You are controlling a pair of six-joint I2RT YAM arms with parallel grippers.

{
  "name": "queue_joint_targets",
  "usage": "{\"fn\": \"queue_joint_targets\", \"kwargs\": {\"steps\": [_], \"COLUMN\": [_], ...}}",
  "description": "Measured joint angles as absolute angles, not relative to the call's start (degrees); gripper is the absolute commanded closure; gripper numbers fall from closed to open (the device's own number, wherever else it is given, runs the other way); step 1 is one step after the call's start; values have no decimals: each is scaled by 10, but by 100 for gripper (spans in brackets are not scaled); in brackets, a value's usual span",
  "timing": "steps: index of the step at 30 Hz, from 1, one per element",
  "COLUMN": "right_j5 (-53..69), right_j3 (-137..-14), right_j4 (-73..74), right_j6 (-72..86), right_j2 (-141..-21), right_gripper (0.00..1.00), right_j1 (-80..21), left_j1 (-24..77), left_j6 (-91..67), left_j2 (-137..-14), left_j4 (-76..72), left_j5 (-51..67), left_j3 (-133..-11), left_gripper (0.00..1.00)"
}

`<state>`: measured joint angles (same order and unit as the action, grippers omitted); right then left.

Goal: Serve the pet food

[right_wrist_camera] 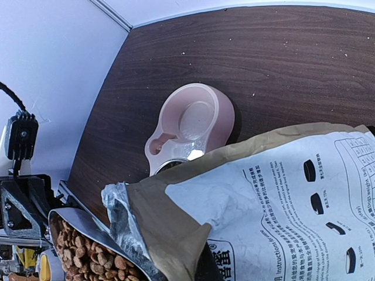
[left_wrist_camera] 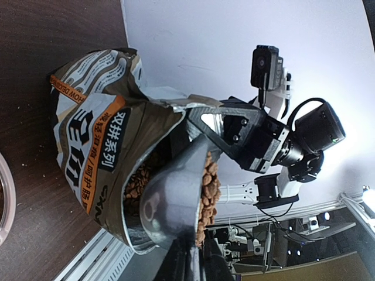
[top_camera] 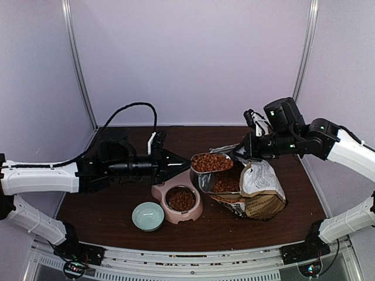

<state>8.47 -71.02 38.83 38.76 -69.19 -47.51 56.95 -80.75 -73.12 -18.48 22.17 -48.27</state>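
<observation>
Scoop (left_wrist_camera: 170, 202) heaped with pet food (top_camera: 212, 162), pinched by left gripper (top_camera: 183, 165) above bag (top_camera: 261, 193) whose rim right gripper (top_camera: 241, 152) pinches; next, tip into pink bowl (top_camera: 161, 192).

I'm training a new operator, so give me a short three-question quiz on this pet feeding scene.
1. True or false: the scoop holds pet food.
2. Which grip the bag's edge? A: left jaws. B: right jaws.
3. What colour is the small bowl beside the pink double bowl?
Key: 1 true; 2 B; 3 pale green.
</observation>
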Motion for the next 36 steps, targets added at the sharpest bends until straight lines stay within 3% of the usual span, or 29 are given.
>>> {"fn": "queue_joint_targets", "kwargs": {"steps": [13,36], "right_j5": [79,52], "right_j3": [-715,-826], "right_j4": [393,407], "right_j6": [387,359], "right_j2": [-694,-818], "right_gripper": [100,100], "right_j1": [-475,-469], "left_j1": [562,463], "left_j6": [-823,-821], "left_j2": [-701,-596], "left_j4": [-196,-149], "left_j5": [224,245], "left_j3": [-462,-384], "left_gripper": [100,100]}}
